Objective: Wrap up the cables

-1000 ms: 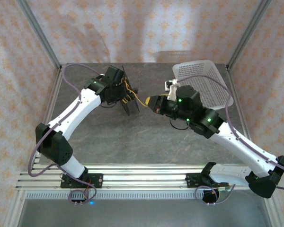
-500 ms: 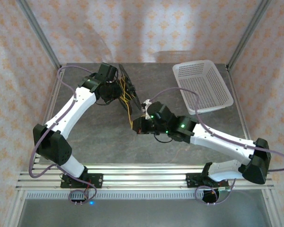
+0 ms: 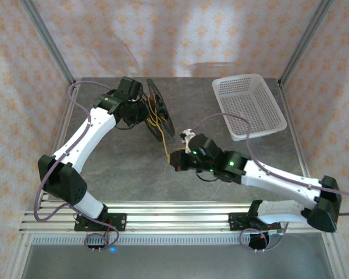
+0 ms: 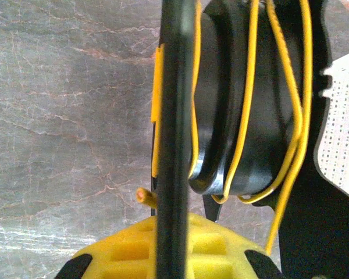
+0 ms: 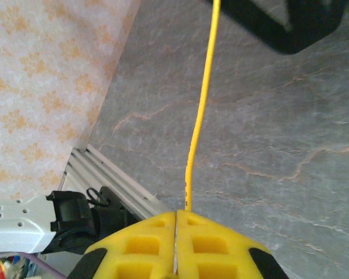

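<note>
Far right: white basket (image 3: pixel 250 102) | mid-left: cables (image 4: pixel 306 70) wound on black spool (image 4: pixel 174 116)

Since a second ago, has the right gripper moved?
Yes: the right gripper moved nearer the front rail, away from the basket.

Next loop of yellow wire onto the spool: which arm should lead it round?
Right. The right fingers are shut on the wire, which runs straight to the spool. The left fingers are clamped on the spool's black rim, so that arm is busy.
</note>
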You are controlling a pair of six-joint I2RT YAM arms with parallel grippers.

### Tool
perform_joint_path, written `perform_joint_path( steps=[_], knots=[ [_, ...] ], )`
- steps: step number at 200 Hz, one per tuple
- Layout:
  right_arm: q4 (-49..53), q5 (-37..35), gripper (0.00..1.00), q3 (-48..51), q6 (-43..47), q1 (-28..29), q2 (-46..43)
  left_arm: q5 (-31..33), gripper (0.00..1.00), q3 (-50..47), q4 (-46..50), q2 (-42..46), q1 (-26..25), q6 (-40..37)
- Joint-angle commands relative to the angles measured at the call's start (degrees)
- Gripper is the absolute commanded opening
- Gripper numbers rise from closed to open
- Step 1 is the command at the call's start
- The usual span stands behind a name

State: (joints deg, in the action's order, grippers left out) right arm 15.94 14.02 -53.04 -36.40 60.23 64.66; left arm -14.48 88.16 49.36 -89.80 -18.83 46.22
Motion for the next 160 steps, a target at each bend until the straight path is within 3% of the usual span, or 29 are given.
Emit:
perform_joint_path(
  steps=[1, 38, 85, 160],
  knots=[
    [4.2, -0.2, 0.00, 6.9, -2.6, 1.7, -8.3, 4.5, 0.00, 6.2, -9.1, 0.4, 4.3, 1.3],
    [2.1, -6.4, 0.00, 9.0, -4.6, 1.7, -11.3, 0.4, 0.00, 13.6, -8.8, -4.0, 5.3, 3.2],
    [-1.1, -10.4, 0.00, 7.7, -5.1, 1.7, -6.2, -1.2, 0.00, 8.3, -12.7, -0.1, 5.3, 5.9],
    [-4.9, -20.5, 0.00, 13.9, -13.4, 1.6, -8.4, -7.8, 0.00, 5.0, -18.8, 4.5, 6.4, 10.6]
  ],
)
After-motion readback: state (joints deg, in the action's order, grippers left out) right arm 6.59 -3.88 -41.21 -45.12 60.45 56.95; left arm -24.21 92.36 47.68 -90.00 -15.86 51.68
